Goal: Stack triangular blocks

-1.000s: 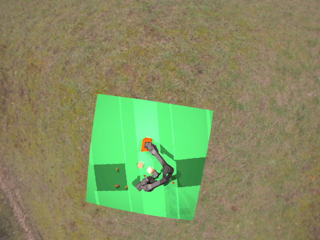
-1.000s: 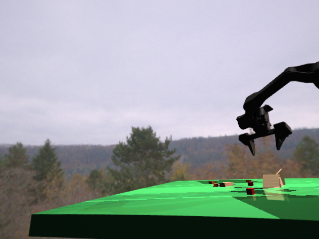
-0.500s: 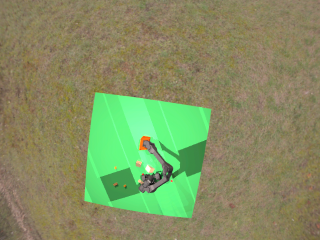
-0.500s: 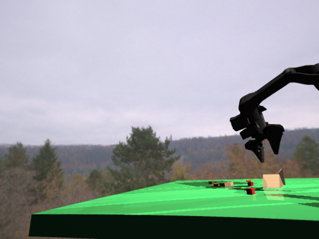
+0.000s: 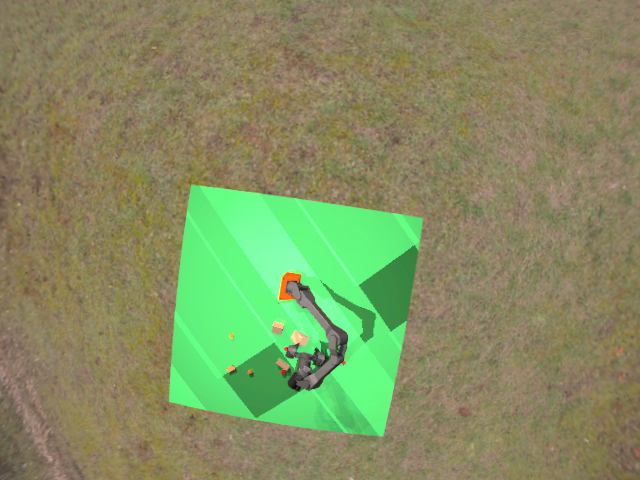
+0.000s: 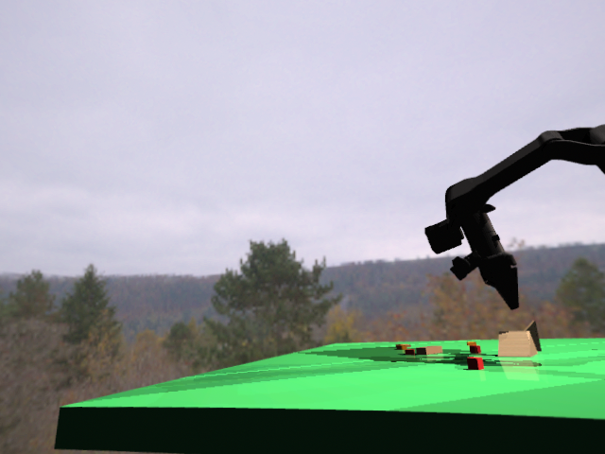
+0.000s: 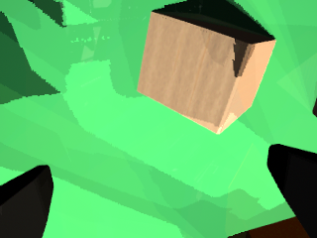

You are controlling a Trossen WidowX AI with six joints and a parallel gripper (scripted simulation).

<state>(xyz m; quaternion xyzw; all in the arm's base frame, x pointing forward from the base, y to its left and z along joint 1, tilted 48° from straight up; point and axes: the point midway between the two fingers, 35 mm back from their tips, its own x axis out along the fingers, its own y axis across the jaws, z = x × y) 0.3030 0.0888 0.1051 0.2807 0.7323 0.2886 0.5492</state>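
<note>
A wooden triangular block stands on the green table near my gripper; its face toward the top of the wrist view is dark. A second wooden triangular block stands a little apart from it, mostly hidden behind it in the exterior view. My gripper is open and empty, tilted, above the table. In the wrist view the first block lies beyond the fingertips, not between them. The blocks are not joined.
A flat wooden piece lies by a red cube. Another red cube lies on the arm's other side. Small orange pieces lie farther off. The arm's orange base stands mid-table.
</note>
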